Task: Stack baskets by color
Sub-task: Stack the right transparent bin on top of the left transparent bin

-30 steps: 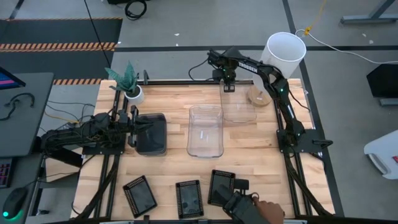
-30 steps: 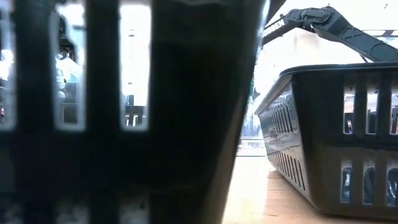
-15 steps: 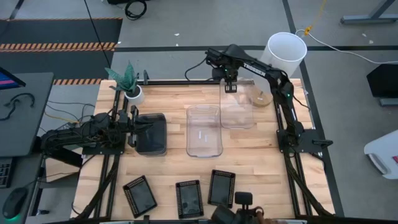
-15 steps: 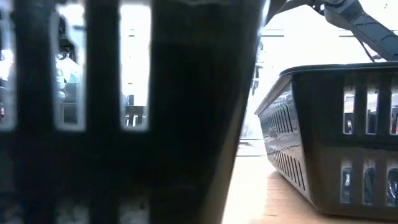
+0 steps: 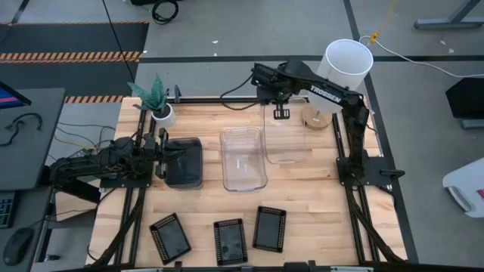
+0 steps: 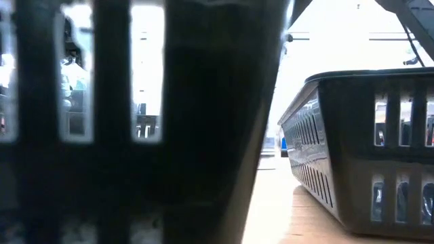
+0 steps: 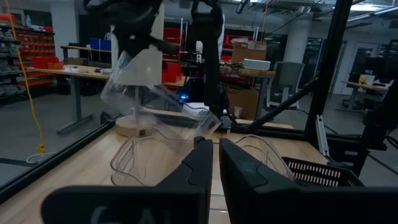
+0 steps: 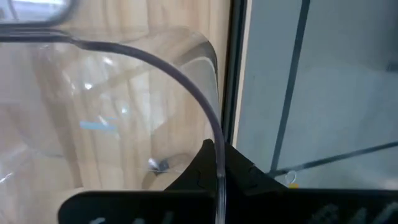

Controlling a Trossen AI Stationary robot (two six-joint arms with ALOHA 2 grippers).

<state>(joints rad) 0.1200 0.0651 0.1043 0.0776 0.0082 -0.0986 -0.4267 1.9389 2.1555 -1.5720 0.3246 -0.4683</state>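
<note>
So the step in hand looks like the clear stack: the right gripper (image 5: 280, 113) has its fingers pinched tight on the rim of a clear basket (image 5: 285, 140) and is holding it up off the tabletop near the far edge, just beside the second clear basket (image 5: 243, 159) that sits on the wood around the middle. The right wrist view shows it nicely, thin clear rim (image 8: 214, 134) running straight down between the two dark fingers (image 8: 196, 171). From the left wrist view the carried basket hangs tilted, low end toward the resting one. I'd say the next move is to carry it across over the resting basket, level it out so the corners line up, then lower it in before letting go; if it goes in crooked it'll probably wedge on the rim. The left gripper (image 5: 162, 149) is parked at the left edge, its fingers nearly together, right by the smoky grey basket (image 5: 184, 162); can't tell if it's actually gripping the rim. The three black mesh trays (image 5: 228, 241) are lined up along the near edge, not yet stacked.
</note>
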